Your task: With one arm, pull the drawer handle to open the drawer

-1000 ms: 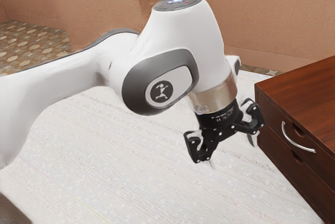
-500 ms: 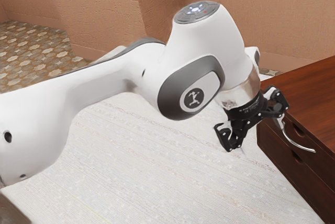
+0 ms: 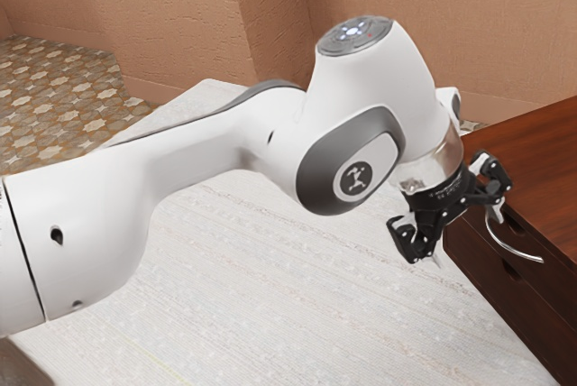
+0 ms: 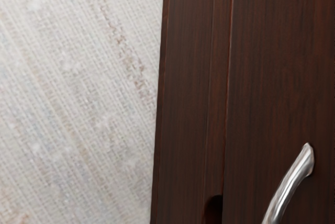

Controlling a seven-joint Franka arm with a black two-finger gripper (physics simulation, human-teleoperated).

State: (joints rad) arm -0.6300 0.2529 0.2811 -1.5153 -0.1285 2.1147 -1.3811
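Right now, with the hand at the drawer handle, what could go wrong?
1. The open hand sits by the end of the handle that is upper in the exterior view, not by its middle. A grip there may slip off the tip or pull the drawer front skewed.
2. One finger seems to hang past the corner of the cabinet, over the table. Closing or advancing could jam it against that corner.

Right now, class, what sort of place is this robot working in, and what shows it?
Probably a simulated home room: a dark wooden drawer cabinet with a curved metal handle, tan plaster walls and a patterned tile floor.
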